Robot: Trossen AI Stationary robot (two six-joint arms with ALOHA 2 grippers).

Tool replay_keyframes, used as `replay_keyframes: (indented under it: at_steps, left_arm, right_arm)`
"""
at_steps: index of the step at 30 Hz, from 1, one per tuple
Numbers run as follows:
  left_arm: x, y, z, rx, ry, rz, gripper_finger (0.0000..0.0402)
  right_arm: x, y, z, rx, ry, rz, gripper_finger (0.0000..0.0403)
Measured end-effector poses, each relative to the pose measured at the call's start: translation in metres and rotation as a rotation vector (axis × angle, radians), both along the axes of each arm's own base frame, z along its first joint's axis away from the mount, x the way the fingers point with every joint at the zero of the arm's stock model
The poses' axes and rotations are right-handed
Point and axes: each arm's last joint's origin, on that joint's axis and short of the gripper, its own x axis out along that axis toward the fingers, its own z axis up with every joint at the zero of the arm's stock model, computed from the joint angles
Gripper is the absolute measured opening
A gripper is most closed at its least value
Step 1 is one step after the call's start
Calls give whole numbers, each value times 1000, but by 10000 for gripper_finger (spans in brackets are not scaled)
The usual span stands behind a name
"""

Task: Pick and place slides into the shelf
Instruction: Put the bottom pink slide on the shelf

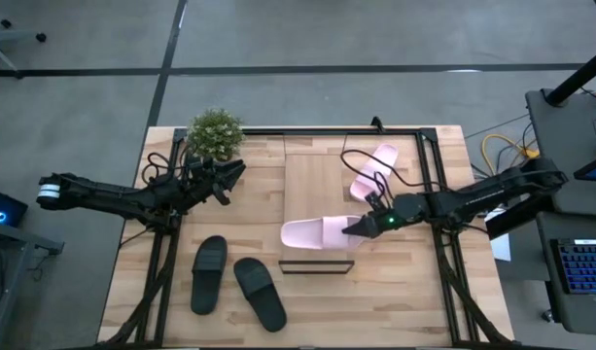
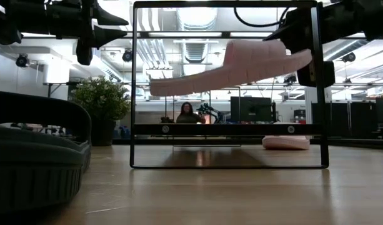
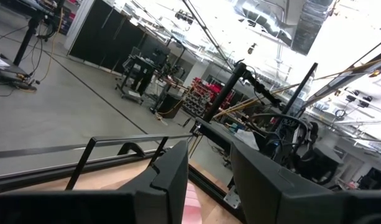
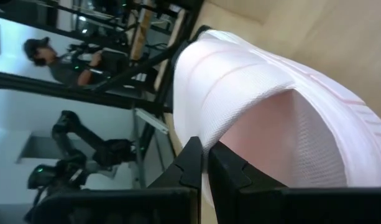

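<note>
Nearest the low camera, the two black slides (image 1: 235, 282) lie on the tabletop (image 1: 404, 292), untouched and side by side, well left of the action. Just beyond them, the right gripper (image 1: 359, 227) is clenched on the strap edge of a pale pink slide (image 1: 319, 232), and that slide hangs in the air, tilted, over the front end of the shelf (image 1: 315, 185) (the low view shows it clear of the board, inside the dark frame). Now the trick, I'd say, is to level the sole before lowering, set it flat and square on the light-wood board, and leave room alongside for the others. Don't let go until the sole touches wood, or it may tip off the edge. Farther back, the second pink slide (image 1: 373, 169) rests by the shelf's far right corner. The left gripper (image 1: 229, 182) waits, fingers parted, near the potted plant (image 1: 216, 133).
</note>
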Motion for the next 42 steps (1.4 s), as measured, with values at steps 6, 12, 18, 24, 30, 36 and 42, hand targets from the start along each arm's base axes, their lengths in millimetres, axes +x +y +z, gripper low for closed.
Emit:
replay_keyframes:
  at_steps: [6, 12, 18, 24, 30, 36, 42]
  left_arm:
    - [0, 0, 0, 0, 0, 0, 107]
    - [0, 0, 0, 0, 0, 0, 107]
    - [0, 0, 0, 0, 0, 0, 107]
    - [0, 0, 0, 0, 0, 0, 107]
    - [0, 0, 0, 0, 0, 0, 107]
    - [0, 0, 0, 0, 0, 1, 107]
    - [0, 0, 0, 0, 0, 1, 107]
  right_arm:
    - [-4, 8, -4, 17, -4, 28, 8]
    - [-9, 14, -14, 18, 27, 9, 8]
    - [-17, 15, -24, 48, -34, -49, 8]
    - [-20, 18, -27, 46, -38, -46, 8]
    - [-16, 24, -34, 33, -6, -46, 8]
    - [-7, 29, -38, 54, -52, -42, 8]
    - [1, 33, -52, 63, -28, -27, 8]
